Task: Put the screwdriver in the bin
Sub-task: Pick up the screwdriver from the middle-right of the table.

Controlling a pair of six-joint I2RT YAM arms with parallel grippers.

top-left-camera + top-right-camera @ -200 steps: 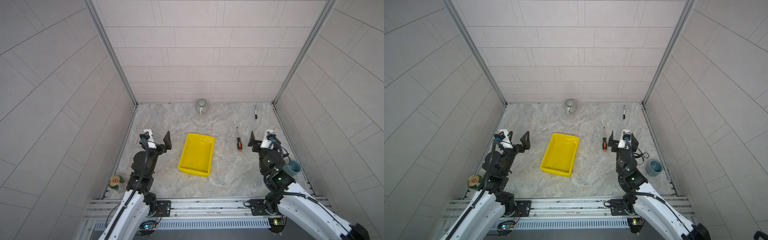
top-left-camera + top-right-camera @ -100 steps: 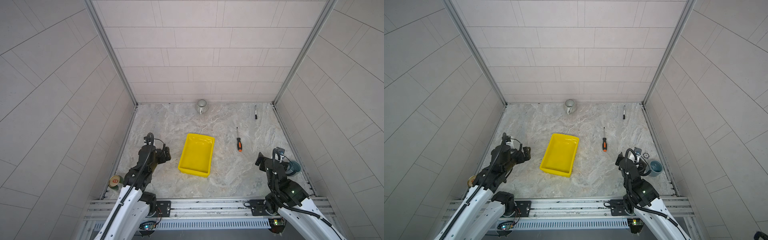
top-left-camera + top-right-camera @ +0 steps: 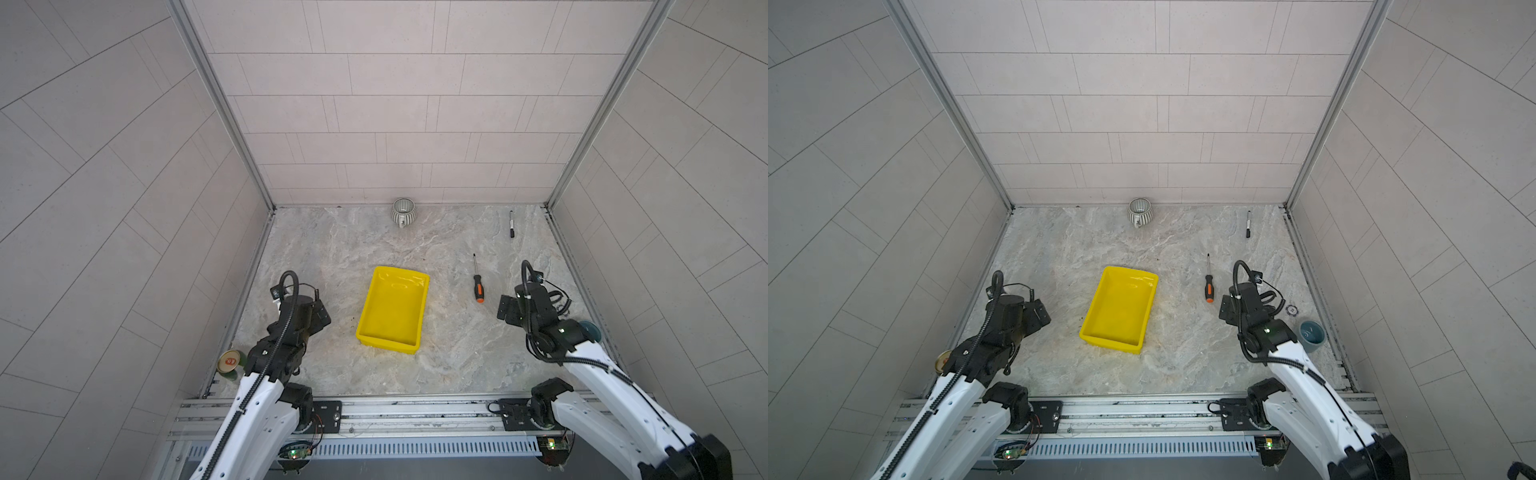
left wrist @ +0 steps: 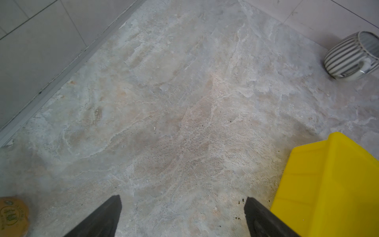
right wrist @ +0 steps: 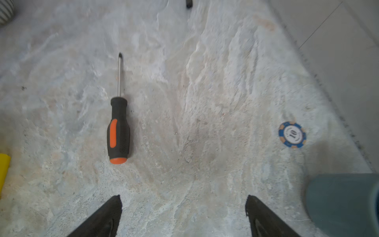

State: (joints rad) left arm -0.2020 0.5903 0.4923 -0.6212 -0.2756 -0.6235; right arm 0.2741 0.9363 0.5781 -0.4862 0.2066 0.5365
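The screwdriver (image 3: 478,283) (image 3: 1208,283), with a black and orange handle, lies flat on the marble table, right of the yellow bin (image 3: 392,309) (image 3: 1121,311). Its shaft points toward the back wall. In the right wrist view the screwdriver (image 5: 119,127) lies ahead of the fingers and off to one side. My right gripper (image 3: 505,309) (image 5: 182,198) is open and empty, just right of the handle's end. My left gripper (image 3: 320,318) (image 4: 182,200) is open and empty too, left of the bin (image 4: 328,184), which holds nothing.
A ribbed cup (image 3: 403,210) stands at the back wall and a black marker (image 3: 511,224) lies at the back right. A teal cup (image 3: 1311,336) and a poker chip (image 5: 292,134) sit near my right arm. A tan-lidded can (image 3: 230,360) stands beside my left arm.
Both grippers have tilted to point down, still well above the table. My right gripper now sits close beside the screwdriver's handle. Screwdriver and bin have not moved.
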